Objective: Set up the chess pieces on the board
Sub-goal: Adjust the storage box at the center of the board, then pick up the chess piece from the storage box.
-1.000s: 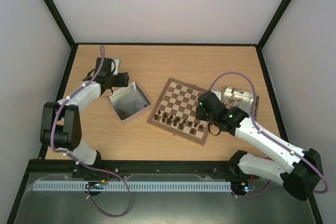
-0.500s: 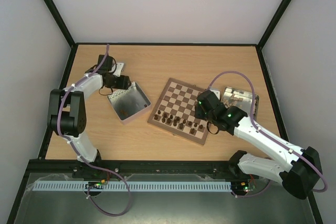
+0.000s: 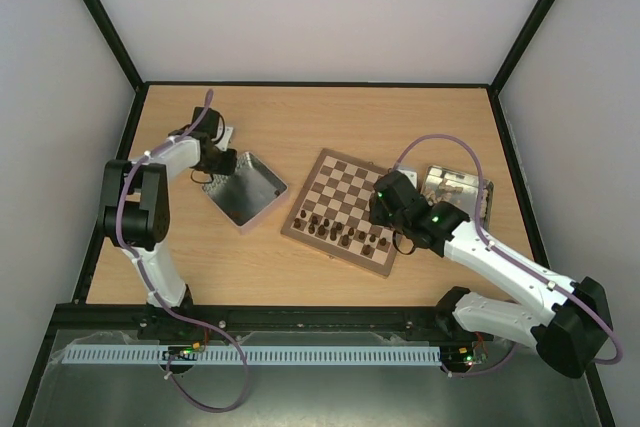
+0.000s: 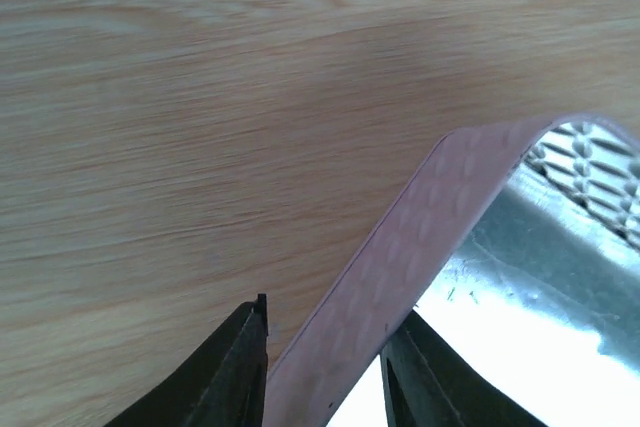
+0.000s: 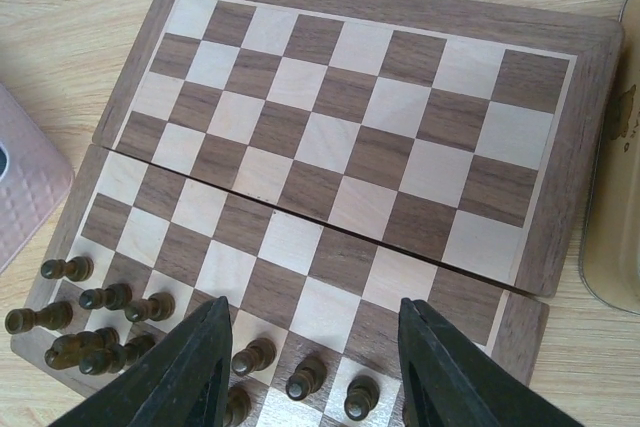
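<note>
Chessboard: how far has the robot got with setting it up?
Partly done: dark chess pieces crowd the near rows of the board; its far half is bare. In hand: the left gripper pinches the wall of the grey tray, while the right gripper hovers open and empty over the board. Left: filling the far side.

Flat square checked wooden chessboard (image 3: pixel 340 190) placed mid-table on pale wooden tabletop (image 3: pixel 300 117), turned askew. Small dark wooden chess pieces (image 3: pixel 345 234) stood on board's near rows. Grey square metal tray (image 3: pixel 250 192) set left of board, apart; its far-left wall pinched between fingers of left gripper (image 4: pixel 333 312). Second rectangular tray (image 3: pixel 462 187) laid just right of board. Board's near-right part overhung by right gripper (image 5: pixel 312 307), jaws apart.
</note>
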Controlling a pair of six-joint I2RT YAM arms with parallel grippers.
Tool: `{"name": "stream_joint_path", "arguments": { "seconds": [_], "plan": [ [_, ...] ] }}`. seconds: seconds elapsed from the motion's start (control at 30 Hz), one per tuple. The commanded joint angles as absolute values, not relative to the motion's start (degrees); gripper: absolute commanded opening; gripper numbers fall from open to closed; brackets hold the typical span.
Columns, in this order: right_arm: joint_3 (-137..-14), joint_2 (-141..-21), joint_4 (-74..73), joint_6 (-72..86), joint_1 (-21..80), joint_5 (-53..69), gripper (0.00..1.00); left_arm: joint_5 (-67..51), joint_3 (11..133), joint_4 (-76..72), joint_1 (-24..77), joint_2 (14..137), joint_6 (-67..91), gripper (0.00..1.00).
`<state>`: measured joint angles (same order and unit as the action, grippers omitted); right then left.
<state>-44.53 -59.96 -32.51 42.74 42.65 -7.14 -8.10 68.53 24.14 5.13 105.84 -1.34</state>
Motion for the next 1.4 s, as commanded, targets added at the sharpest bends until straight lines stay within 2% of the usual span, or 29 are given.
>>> {"name": "stream_joint_path", "arguments": {
  "seconds": [0.0,0.2,0.43,0.5,0.57,0.67,0.77,0.9,1.03,1.1,1.2,1.37],
  "plan": [
    [-45.8,-60.5,-31.0,42.1,42.8,-8.6,0.45,0.4,68.8,25.9,4.3,104.2,0.9,0.31],
    [-45.7,-60.4,-30.4,41.3,42.8,-8.4,0.44,4.5,65.5,27.2,3.6,102.7,5.1,0.21],
    [-44.9,-60.1,-29.1,41.1,42.8,-7.4,0.44,3.9,60.4,29.6,1.5,99.1,15.7,0.2],
    [-44.6,-60.2,-28.6,41.2,42.8,-7.0,0.44,1.6,58.5,29.4,0.9,97.1,18.8,0.15],
    [-44.6,-60.2,-28.2,41.1,42.8,-6.7,0.44,1.4,57.0,29.7,0.4,95.3,22.6,0.05],
    [-44.4,-60.1,-27.4,40.8,42.8,-6.5,0.43,2.5,55.2,31.1,0.0,92.8,27.8,0.03],
    [-44.2,-60.1,-26.9,40.5,42.8,-6.5,0.43,3.3,52.8,31.7,0.0,89.7,31.8,0.07],
    [-43.9,-60.0,-26.1,40.4,42.8,-6.5,0.44,4.0,49.6,32.6,0.0,84.9,37.3,0.21],
    [-43.6,-60.1,-25.3,40.3,42.8,-6.2,0.43,3.7,45.8,33.5,0.1,78.9,41.5,0.23],
    [-43.5,-60.3,-24.9,40.2,42.8,-6.1,0.44,3.3,43.9,33.6,0.2,76.1,42.5,0.3],
    [-43.8,-60.7,-24.5,40.1,42.8,-5.8,0.44,5.9,45.5,34.9,0.2,72.8,41.8,0.41],
    [-43.8,-61.2,-23.4,40.1,42.8,-5.4,0.43,-0.2,49.9,30.3,0.5,69.7,37.3,0.48]
  ]
}}
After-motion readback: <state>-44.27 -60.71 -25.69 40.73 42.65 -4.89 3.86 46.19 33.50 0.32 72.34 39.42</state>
